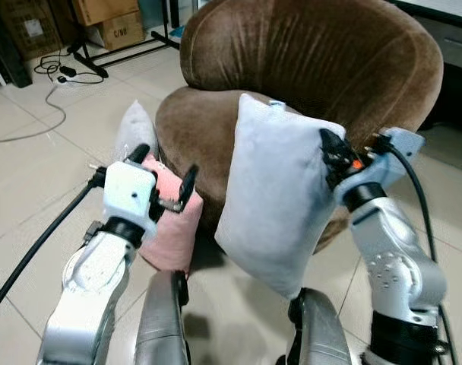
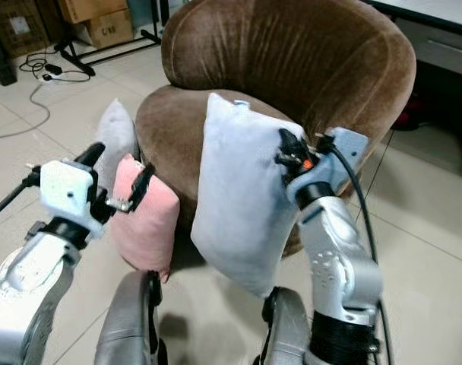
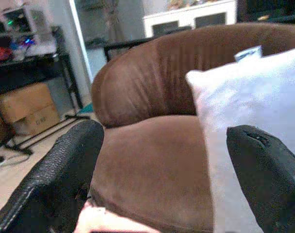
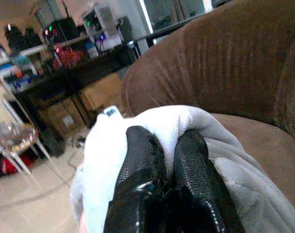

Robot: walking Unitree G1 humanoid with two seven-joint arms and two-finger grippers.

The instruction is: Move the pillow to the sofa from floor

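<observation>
Tiled floor (image 1: 33,198), round brown velvet armchair (image 1: 307,68) sitting ahead. Right gripper (image 1: 331,156) pinching big pale-blue pillow (image 1: 273,201) by edge, dangling it against seat front. Left gripper (image 1: 164,179) hanging spread apart over pink cushion (image 1: 174,228), grey cushion (image 1: 136,129) leaning behind.

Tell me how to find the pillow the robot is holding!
Find the big brown sofa. In front of its seat hangs a pale blue pillow, pinched at one edge by the right gripper. The pink pillow and the grey pillow sit lower beside the sofa.
</observation>
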